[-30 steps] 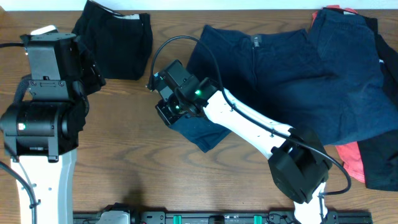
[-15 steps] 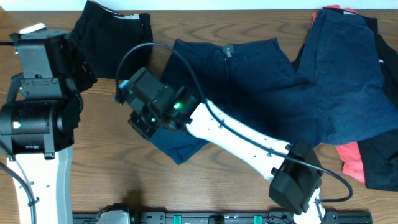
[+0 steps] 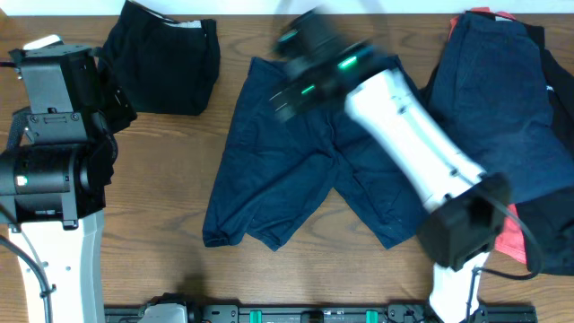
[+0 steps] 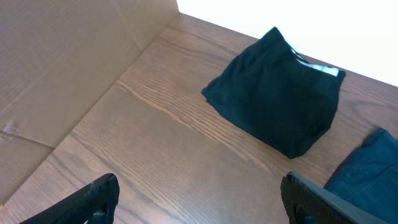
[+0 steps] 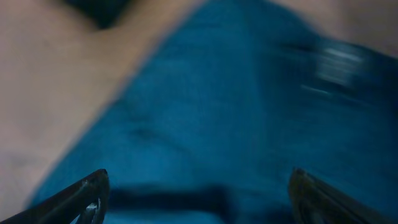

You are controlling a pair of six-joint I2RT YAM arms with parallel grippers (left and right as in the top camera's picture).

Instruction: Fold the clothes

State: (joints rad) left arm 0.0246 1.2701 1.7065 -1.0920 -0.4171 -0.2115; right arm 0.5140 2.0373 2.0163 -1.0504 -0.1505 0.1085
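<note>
A pair of navy shorts point(image 3: 287, 170) lies spread in the middle of the table, waistband at the far side and one leg pointing to the near left, the other to the near right. My right gripper point(image 5: 199, 199) hangs open well above its blue fabric point(image 5: 236, 106), with nothing between the fingers; this view is blurred by motion. The right arm point(image 3: 404, 126) reaches across the shorts toward the waistband. My left gripper point(image 4: 199, 205) stands open over bare wood. Beyond it is a folded black garment point(image 4: 277, 93), which also shows at the far left point(image 3: 166, 58). The edge of the shorts point(image 4: 367, 168) is at its right.
A heap of clothes fills the right side: a navy garment point(image 3: 502, 99) on top, a coral-pink one point(image 3: 509, 235) and a black one point(image 3: 556, 242) under it. The left arm's base point(image 3: 54, 170) stands at the left edge. A cardboard wall point(image 4: 68, 56) borders the table's left.
My right gripper pulled the shorts leftward by a leg, then opened and let go. It has swung back toward the waistband. The shorts now lie spread out. The left arm has hardly moved.
</note>
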